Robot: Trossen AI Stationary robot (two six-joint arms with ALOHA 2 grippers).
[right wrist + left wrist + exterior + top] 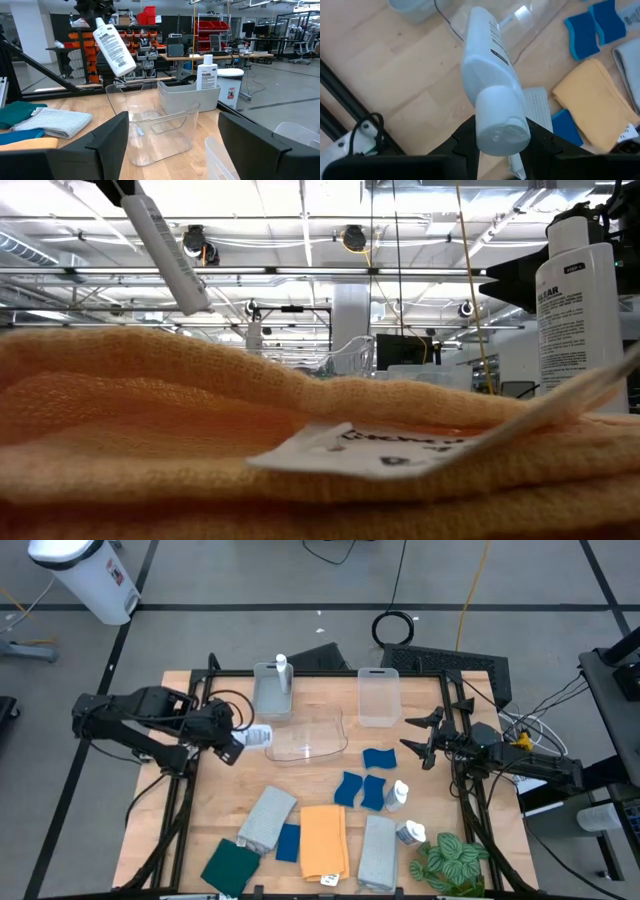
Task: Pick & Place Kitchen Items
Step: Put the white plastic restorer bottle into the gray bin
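The white bottle [256, 736], clamped cap-end in the left end effector [236, 744] above the clear bin's [308, 737] rim, should be carried on to the grey bin and lowered before release, while the right end effector [421, 736] waits with fingers apart.

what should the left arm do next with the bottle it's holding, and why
Probably carry it over to the grey bin and lower it in. The left gripper has its jaws shut on a white bottle, held tilted in the air at the clear bin's edge, not yet in the grey one. One bottle already stands in the grey bin. The right gripper waits open at the table's right.
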